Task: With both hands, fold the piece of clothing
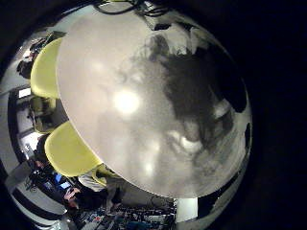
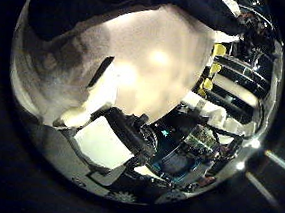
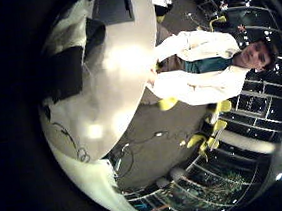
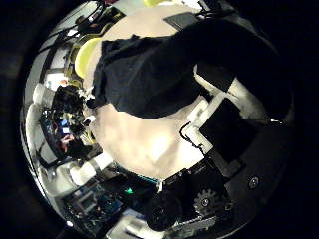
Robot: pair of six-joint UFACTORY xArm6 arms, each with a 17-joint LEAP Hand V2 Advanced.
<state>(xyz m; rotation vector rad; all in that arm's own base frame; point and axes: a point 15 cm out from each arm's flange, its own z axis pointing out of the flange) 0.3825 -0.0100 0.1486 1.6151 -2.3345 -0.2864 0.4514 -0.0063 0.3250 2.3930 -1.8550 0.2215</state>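
- Item: piece of clothing [image 4: 150,62], one, of limp cloth. It lies spread and rumpled on the counter [image 1: 115,96], seen best in the right thumb side palm view. It fills a good part of that view, so it is close under that palm. One edge of it is near the counter's rim, and bare counter shows beside it on the side toward the hand's body.
- Right hand [image 4: 231,124]: it hangs over the counter just beside the cloth. Its own finger parts reach in toward the near edge of the garment (at or touching that edge; which one cannot be told). Whether the fingers are relaxed, clenched or pinching cloth cannot be told.
- Left hand [image 2: 115,134]: it is over a bare stretch of the counter. Its finger parts show against the counter top in the left thumb side palm view, with no cloth seen between them. The pictures do not settle whether they are straight or curled.
- Counter: round-edged with a plain smooth top. The left little finger side palm view shows it with the dark clothing on it at the right, beside shade lying across it.
- Chairs [image 1: 67,149]: two, standing close against the counter's rim (not touching the clothing).
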